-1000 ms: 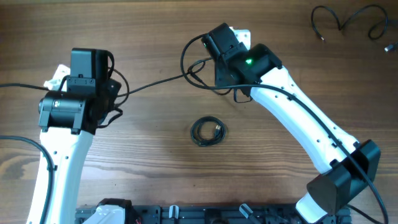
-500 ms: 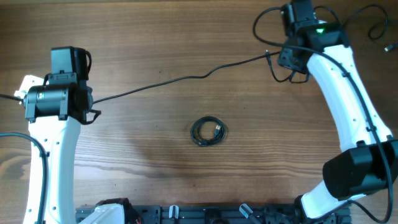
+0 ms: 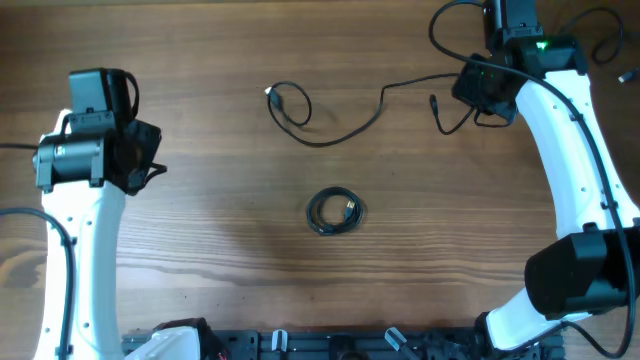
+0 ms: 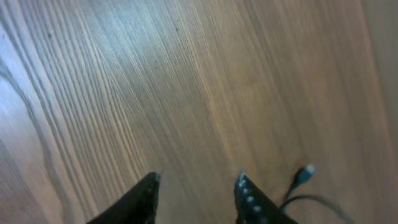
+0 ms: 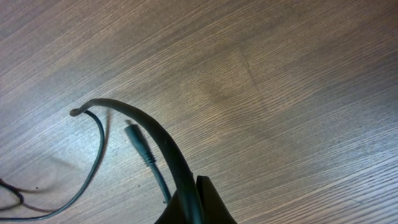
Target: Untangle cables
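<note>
From overhead, the wooden table point(image 3: 200, 250) fills the view, its brown grain running side to side, and a black rail point(image 3: 300, 345) lines the near edge. The coiled bundle point(image 3: 335, 211) of thin black cables lies near the middle of the table, apart from both arms. Above it, the loose cable point(image 3: 340, 135) lies stretched out. One plug sits in a small loop at its left end, then the cord sags, rises and runs right to the wrist of the right arm point(image 3: 570, 150). More thin cables point(image 3: 560, 30) lie in the far right corner. The left arm point(image 3: 85, 200) stands along the left edge with its wrist turned toward the centre, well apart from both the bundle and the loose cable. The right arm reaches from the near right corner up to the far edge, bent over the end of the loose cable.

In the left wrist view, pale light glares across the wood grain. The left gripper point(image 4: 198, 190) hangs over bare table with its two dark fingertips apart and nothing between them. Low on the right, beside the right fingertip, lies a plug end point(image 4: 305, 173) with its cord trailing off; the picture is blurred there.

In the right wrist view, the same wood shows under an even light. The right gripper point(image 5: 198, 202) has its fingers pressed together on the loose cable point(image 5: 149, 134). The cord arches up out of the fingers to the left, then drops away thinner toward the lower left corner. A small plug point(image 5: 134, 134) hangs just under the arch.
</note>
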Action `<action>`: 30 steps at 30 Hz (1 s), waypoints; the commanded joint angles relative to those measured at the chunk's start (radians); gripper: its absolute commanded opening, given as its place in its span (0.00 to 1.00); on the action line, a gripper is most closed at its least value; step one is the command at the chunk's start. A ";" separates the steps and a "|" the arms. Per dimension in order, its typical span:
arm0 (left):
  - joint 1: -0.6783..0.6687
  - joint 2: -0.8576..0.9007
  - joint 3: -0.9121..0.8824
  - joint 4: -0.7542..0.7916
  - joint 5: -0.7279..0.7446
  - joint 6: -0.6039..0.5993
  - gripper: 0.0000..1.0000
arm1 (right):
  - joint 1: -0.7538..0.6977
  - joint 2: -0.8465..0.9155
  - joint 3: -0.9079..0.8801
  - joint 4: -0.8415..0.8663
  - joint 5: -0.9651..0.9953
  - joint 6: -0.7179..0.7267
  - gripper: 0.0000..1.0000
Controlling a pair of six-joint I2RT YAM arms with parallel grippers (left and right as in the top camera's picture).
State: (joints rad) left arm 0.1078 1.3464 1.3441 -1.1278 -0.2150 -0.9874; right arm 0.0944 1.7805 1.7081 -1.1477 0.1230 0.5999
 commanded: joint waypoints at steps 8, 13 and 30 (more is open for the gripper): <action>0.006 0.068 0.001 -0.059 0.111 0.221 1.00 | -0.308 0.013 -0.002 0.017 0.377 0.003 0.04; 0.006 0.068 0.001 -0.058 0.110 0.221 1.00 | -0.525 0.013 -0.001 0.207 0.373 -0.087 0.04; 0.006 0.068 0.001 -0.058 0.110 0.221 1.00 | -0.663 0.158 -0.001 0.649 0.348 -0.359 1.00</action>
State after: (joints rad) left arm 0.1078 1.4105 1.3437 -1.1858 -0.1059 -0.7856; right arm -0.5549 1.9266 1.7042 -0.4831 0.4721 0.2737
